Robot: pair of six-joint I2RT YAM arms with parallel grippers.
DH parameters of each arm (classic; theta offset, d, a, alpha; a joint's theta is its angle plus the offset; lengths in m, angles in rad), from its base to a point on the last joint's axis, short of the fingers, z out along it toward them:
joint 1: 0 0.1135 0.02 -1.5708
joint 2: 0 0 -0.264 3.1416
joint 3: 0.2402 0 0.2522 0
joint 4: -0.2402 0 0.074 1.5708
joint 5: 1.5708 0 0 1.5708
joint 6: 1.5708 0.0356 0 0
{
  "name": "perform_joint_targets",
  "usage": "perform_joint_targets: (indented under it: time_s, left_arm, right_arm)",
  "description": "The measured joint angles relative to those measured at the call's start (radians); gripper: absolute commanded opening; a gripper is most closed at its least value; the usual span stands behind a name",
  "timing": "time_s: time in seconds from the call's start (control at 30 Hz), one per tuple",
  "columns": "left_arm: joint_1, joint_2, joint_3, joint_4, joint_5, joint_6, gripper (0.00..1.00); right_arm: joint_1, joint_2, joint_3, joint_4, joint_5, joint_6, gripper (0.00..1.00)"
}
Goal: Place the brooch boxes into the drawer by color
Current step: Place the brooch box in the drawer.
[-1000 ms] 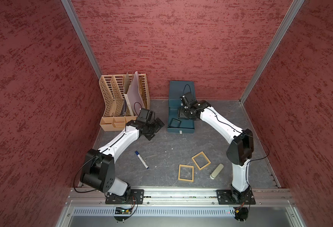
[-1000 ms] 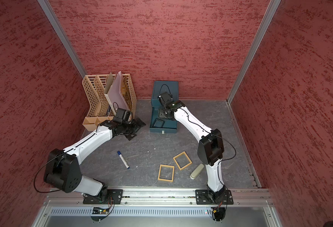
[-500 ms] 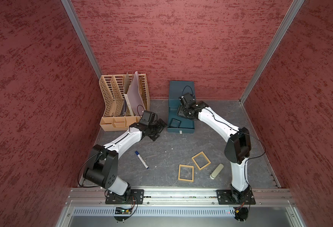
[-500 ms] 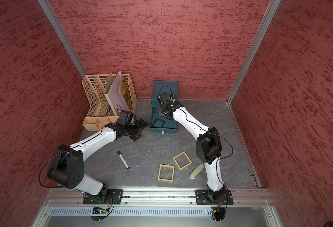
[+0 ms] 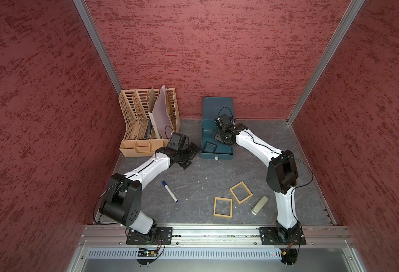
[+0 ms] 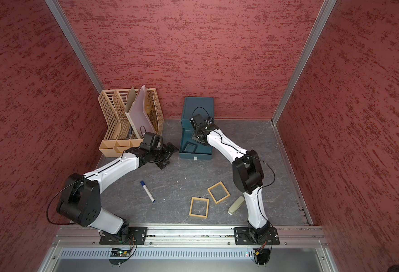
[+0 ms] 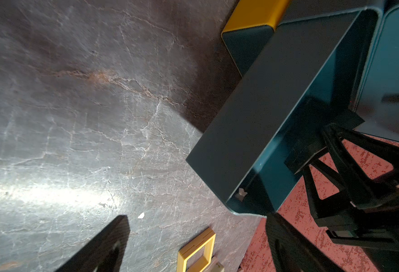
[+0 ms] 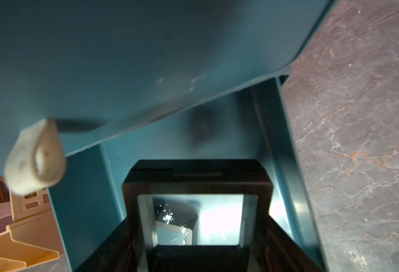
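The right gripper (image 5: 218, 141) is lowered into the pulled-out drawer (image 5: 217, 155) of the dark teal chest (image 5: 218, 106). Its black fingers (image 8: 128, 247) flank a small black square brooch box with a clear centre (image 8: 197, 179), which is held above the drawer floor. They press the frame.

The left gripper (image 5: 191, 157) is spread wide and empty, low over the grey stone-patterned table (image 5: 193, 179), just beside the drawer's outer wall.

Outstanding: a tan-yellow square brooch box (image 5: 222, 199) and a second tan-yellow brooch box (image 5: 235, 186) lie flat on the table near the front rail, close together. No beige box is in view.

Not for sorting: a blue-capped white marker (image 5: 169, 191), a pale green cylinder (image 5: 259, 205) and a tan slotted file rack (image 5: 146, 122).

Handling, as judged: the boxes look light, with stiff, smooth rims. The clear centre appears thin and likely to mark or give under pressure. Grip across two opposite outer edges, never on the window. Lying flat, they offer little height, so the fingertips must reach table level on either side, and a shallow pinch may slip.
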State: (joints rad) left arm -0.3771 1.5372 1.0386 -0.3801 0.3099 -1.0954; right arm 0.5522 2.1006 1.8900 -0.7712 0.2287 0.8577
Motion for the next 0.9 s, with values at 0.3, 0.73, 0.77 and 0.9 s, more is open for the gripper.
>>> perform_joint_targets:
  time_s: [0.3,0.73,0.77,0.9]
  left_arm:
    - [0.000,-0.013,0.000,-0.002,0.000,0.000,0.95]
    - [0.000,-0.019,0.000,-0.007,-0.001,0.004,0.95]
    - [0.000,-0.019,0.000,-0.008,-0.002,0.004,0.95]
    - [0.000,-0.019,0.000,-0.010,-0.002,0.004,0.95]
  right_arm:
    - [-0.001,0.057,0.001,0.000,0.005,0.034,0.58]
    - [-0.002,0.084,0.053,-0.027,0.005,0.072,0.72]
    - [-0.003,0.088,0.061,-0.029,0.005,0.074,0.74]
    - [-0.006,0.103,0.076,-0.029,0.004,0.074,0.79]
